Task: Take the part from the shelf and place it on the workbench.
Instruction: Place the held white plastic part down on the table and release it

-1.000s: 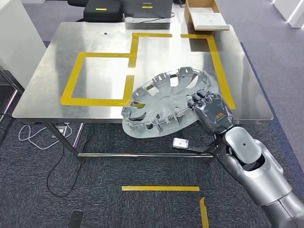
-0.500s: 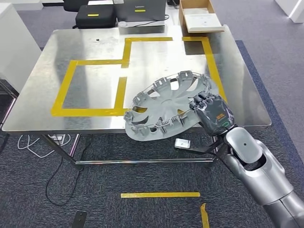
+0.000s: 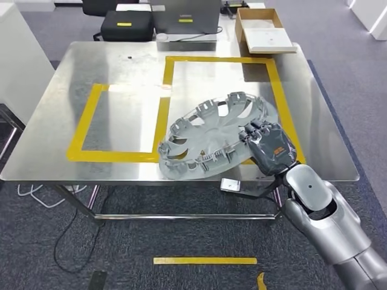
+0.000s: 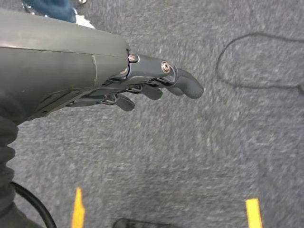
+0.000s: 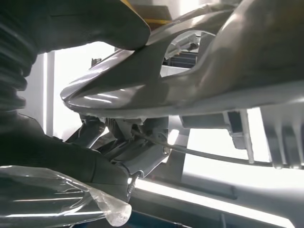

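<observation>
Head view: the right hand [image 3: 269, 148] reaches in over the near edge of the workbench [image 3: 59, 121], toward its near right corner, and grips the rim of the part [image 3: 214, 134], a grey wheel cover with curved spokes and clips round its edge. The fingers curl over the rim from above. The part is tilted, its far side higher, and it lies over the bench top, its low side just at the near edge. It overlaps the near line of the larger yellow tape outline [image 3: 274, 84]; a smaller tape outline [image 3: 86, 124] lies toward the near left corner. An orange label sits on the back of the hand, its writing too small to read. Past the far edge stand a black case [image 3: 127, 25] with a yellow mark, a grey laptop [image 3: 186, 13] with unreadable lettering, and an open cardboard box [image 3: 262, 30].

Left wrist view: the left hand [image 4: 143, 85] hangs over grey carpet, holding nothing, its fingers stretched out nearly straight and close together. Two yellow tape strips [image 4: 252, 213] mark the floor.

Right wrist view: the thumb [image 5: 90, 23] presses on one face of the part's rim [image 5: 143, 90], darker fingers [image 5: 121, 161] clamp the other, pinching it. Clear plastic film [image 5: 64, 199] wraps part of the hand.
</observation>
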